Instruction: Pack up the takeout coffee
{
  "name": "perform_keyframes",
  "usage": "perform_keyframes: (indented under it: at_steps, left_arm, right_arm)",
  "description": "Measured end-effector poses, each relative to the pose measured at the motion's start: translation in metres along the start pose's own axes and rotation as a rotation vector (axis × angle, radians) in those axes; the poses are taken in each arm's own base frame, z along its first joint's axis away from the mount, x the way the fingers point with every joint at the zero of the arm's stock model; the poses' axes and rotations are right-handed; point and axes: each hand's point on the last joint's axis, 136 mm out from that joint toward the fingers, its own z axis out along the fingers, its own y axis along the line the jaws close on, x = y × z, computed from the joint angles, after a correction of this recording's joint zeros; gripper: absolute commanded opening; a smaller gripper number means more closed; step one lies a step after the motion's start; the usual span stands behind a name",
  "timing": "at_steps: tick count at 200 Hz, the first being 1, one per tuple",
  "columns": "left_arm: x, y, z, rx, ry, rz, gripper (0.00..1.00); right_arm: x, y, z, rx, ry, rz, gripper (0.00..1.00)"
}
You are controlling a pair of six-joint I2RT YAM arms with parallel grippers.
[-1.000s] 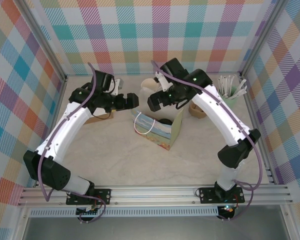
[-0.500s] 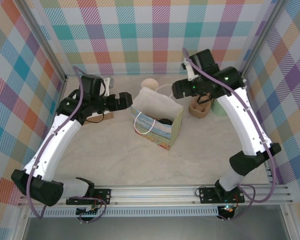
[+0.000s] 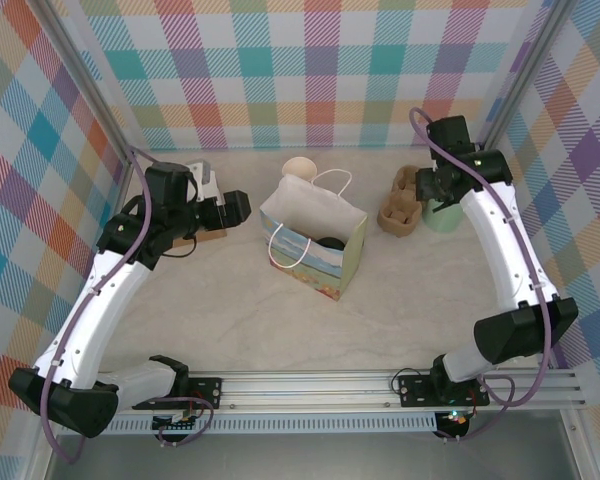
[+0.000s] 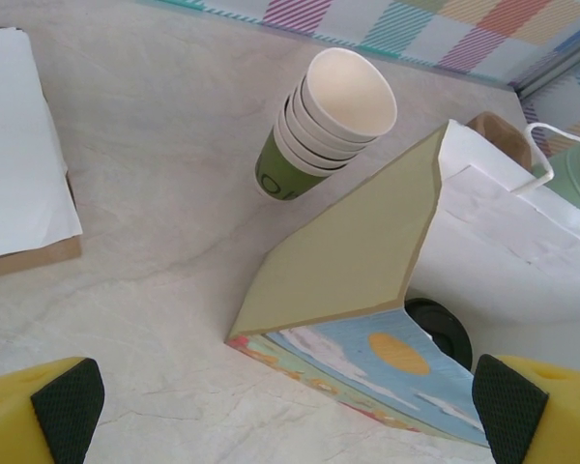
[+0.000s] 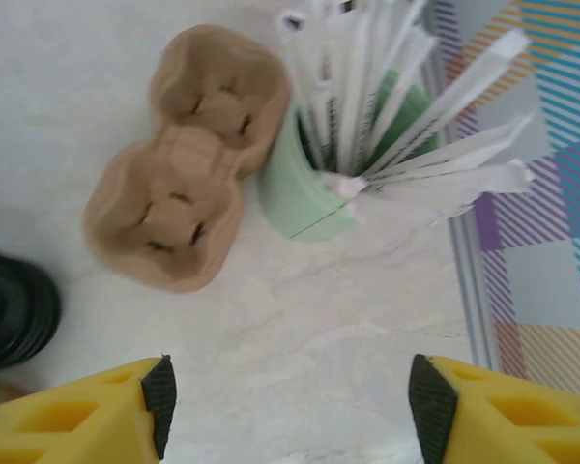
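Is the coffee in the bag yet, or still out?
In: its black lid shows down inside the open bag; the cup below it is hidden.

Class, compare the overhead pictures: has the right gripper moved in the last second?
Yes. The right gripper has swung rightward, from above the paper bag to the mint cup of sticks.

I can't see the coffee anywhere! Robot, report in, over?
Left pincer open, empty, left of the bag. Right pincer open, empty, by the stick cup. Coffee lid showing inside the bag. Nothing in the way.
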Motion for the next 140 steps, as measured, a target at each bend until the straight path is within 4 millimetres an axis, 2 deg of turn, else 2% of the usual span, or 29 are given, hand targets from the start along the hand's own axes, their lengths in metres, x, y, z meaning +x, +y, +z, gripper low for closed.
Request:
perform_keyframes:
  at_steps: [33,59,103,140]
  left_arm:
    - [0.001,0.002,0.001,-0.01,0.002,-0.001,1.0]
    - [0.0,0.004,0.001,-0.017,-0.001,-0.001,1.0]
    - [0.002,0.006,0.001,-0.027,0.003,-0.002,1.0]
    - [0.003,0.007,0.001,-0.032,0.007,-0.002,1.0]
  right_arm:
    - [-0.013,-0.024,0.032,0.096,-0.029,0.046,0.5]
    - [-0.017,-0.033,0.059,0.142,-0.029,0.062,0.42]
    - [-0.027,-0.039,0.097,0.18,-0.028,0.07,0.38]
    - [-0.027,-0.042,0.124,0.196,-0.003,0.077,0.36]
